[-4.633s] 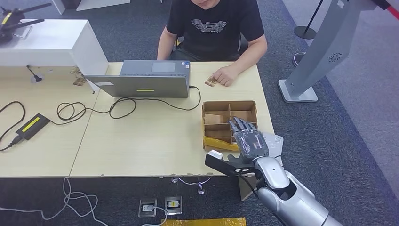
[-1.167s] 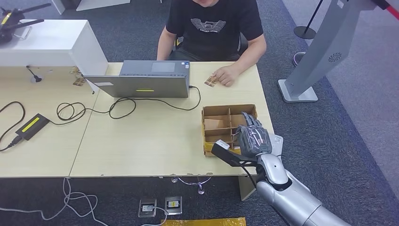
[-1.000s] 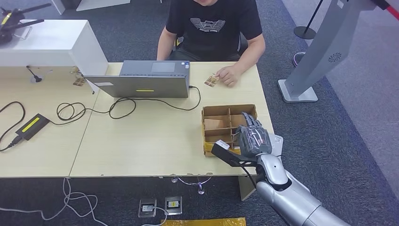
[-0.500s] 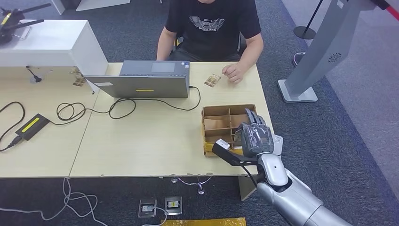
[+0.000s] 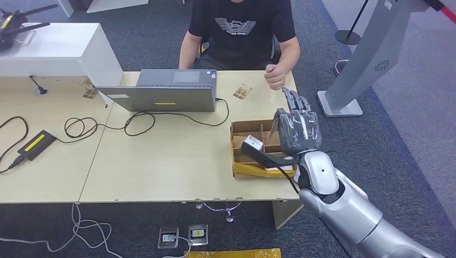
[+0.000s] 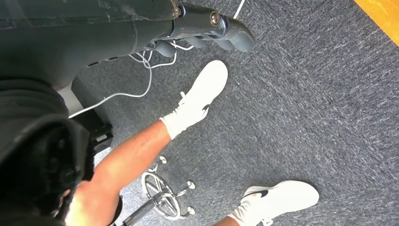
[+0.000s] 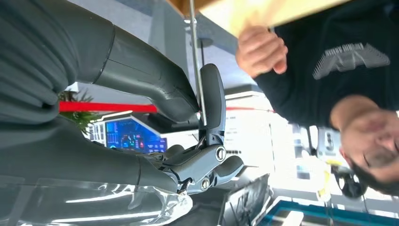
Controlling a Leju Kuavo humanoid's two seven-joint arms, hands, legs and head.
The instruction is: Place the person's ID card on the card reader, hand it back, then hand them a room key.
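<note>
Lower right of the head view, my right hand (image 5: 299, 129): raised off the desk beyond the box's right end, fingers stretched up toward the person's fist.
My right grasp: at the wrist camera, my thumb and a dark finger (image 7: 212, 94) pinch a thin card seen edge-on (image 7: 196, 61); I cannot make out its face.
My left hand (image 6: 197, 26): hanging over grey carpet beside someone's white shoes; whether it is slack or curled I cannot tell.
Low centre-right, brown cardboard box with dividers (image 5: 236, 131): on the desk just left of my right hand, with yellow tape along its near side.
Light wooden desk (image 5: 161, 166): runs across the middle of the frame.
Mid-left, black power brick with a yellow label (image 5: 36, 143): cables coil beside it.
Centre, grey laptop (image 5: 161, 97): open, its lid's back to me.
Small brownish card (image 5: 243, 91): flat on the desk, right of the laptop, apart from both hands.
Person's fist (image 5: 276, 77): closed, above the desk's far right corner, just beyond my fingertips.
Top centre, person in a black printed T-shirt (image 5: 242, 32): seated behind the desk.
</note>
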